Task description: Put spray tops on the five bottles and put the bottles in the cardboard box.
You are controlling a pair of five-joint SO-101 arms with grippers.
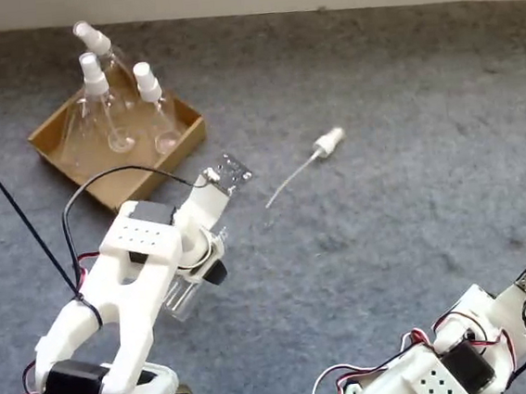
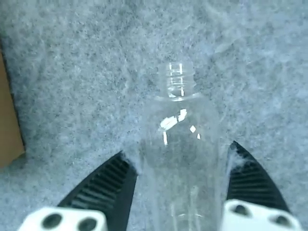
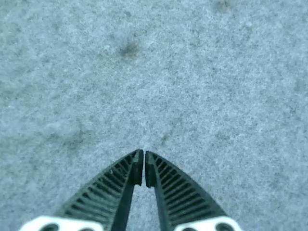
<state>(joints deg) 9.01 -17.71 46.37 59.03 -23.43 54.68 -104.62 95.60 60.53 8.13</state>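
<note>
The bottle [image 2: 179, 110] could be twisted or dropped when the left gripper, still open around it, closes on its smooth body, and its open neck could be missed by the long tube of the spray top [image 1: 328, 140], which lies on the carpet [image 1: 387, 222]. The left arm is held low near the box [image 1: 122, 184], where 3 capped bottles [image 1: 150, 105] stand. The right gripper [image 3: 144, 159] is closed and empty over carpet, well apart from the top.

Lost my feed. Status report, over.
Left gripper open around uncapped bottle. Right gripper shut, empty. Spray top loose on carpet; three capped bottles in box.
</note>
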